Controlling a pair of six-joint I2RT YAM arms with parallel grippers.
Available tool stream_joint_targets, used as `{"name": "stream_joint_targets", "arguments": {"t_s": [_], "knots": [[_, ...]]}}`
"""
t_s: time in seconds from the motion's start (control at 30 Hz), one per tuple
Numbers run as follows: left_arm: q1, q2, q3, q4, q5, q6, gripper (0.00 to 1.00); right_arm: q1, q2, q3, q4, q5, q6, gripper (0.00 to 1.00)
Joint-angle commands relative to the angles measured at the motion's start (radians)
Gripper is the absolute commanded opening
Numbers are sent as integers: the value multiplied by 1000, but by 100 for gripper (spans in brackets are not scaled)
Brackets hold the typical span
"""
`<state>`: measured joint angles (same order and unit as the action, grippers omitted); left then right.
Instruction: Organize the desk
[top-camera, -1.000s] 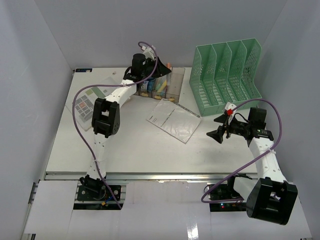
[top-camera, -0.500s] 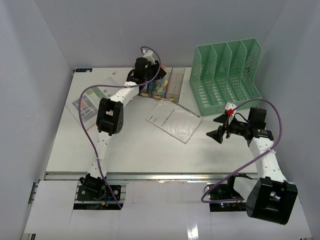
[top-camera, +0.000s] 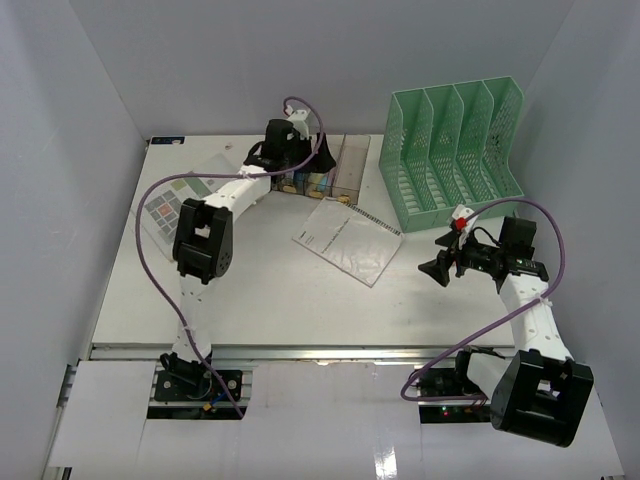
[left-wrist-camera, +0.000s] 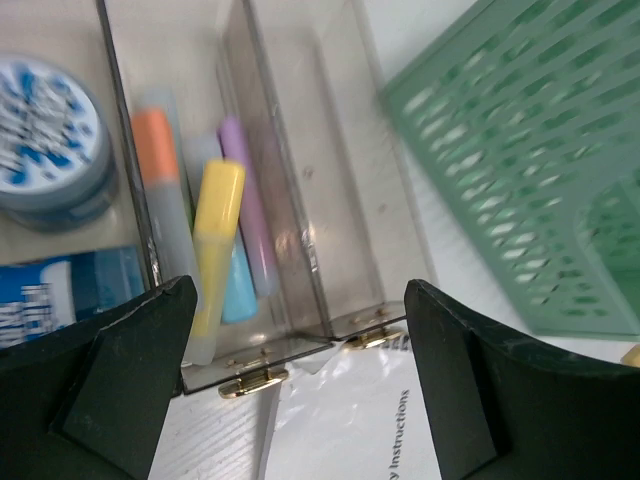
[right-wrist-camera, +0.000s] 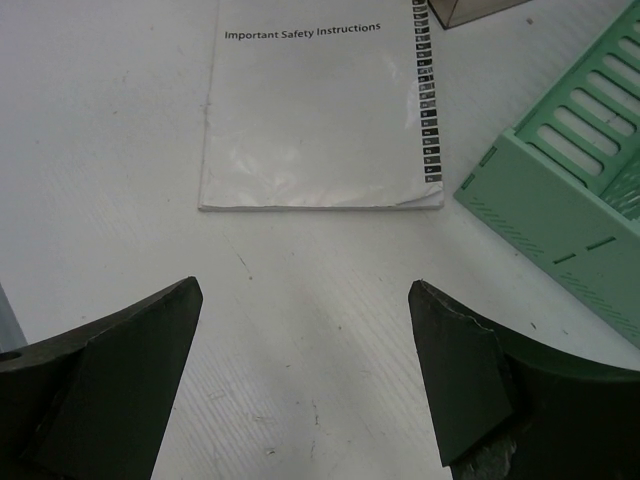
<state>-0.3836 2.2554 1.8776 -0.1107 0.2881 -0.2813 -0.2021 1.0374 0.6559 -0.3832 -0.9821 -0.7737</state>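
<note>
Left wrist view: the left gripper (left-wrist-camera: 298, 300) hangs spread and empty over the clear bins (left-wrist-camera: 345, 190), with the green rack (left-wrist-camera: 520, 150) close beyond its right finger. The right gripper (right-wrist-camera: 305, 295), also spread wide, hovers over the desk (right-wrist-camera: 300, 400), which lies white, flat and bare directly beneath it, with the booklet (right-wrist-camera: 310, 110) just ahead.

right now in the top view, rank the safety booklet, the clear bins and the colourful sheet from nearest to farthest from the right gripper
1. safety booklet: mid-desk, just left of the right gripper.
2. clear bins: farther back, along the far edge.
3. colourful sheet: far left side, clearly farthest.
</note>
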Motion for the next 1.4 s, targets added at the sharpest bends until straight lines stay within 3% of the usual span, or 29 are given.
{"name": "stream_joint_targets", "arguments": {"t_s": [0.0,0.1,0.23,0.4,0.43,0.5,0.7,1.1,1.37], "knots": [[2,-473,-334,121,28,19,98,-5,-11,44,-4,142,2,90],[10,-775,-678,207,11,24,98,-5,20,97,10,379,73,91],[43,-1051,-952,205,35,26,98,-10,102,174,-43,510,49,92],[54,-1273,-1143,49,47,118,98,-11,222,235,-39,626,77,99],[54,-1310,-1177,34,39,134,98,-12,243,245,-40,645,81,95],[54,-1347,-1209,19,21,156,98,-13,264,254,-42,672,65,91],[53,-1506,-1272,-10,-24,182,98,-17,354,224,-44,730,-117,90],[52,-1563,-1296,-40,-63,180,98,-23,546,277,-71,681,-251,70],[54,-1553,-1295,-41,-59,185,98,-23,632,321,-72,633,-295,63]]}}
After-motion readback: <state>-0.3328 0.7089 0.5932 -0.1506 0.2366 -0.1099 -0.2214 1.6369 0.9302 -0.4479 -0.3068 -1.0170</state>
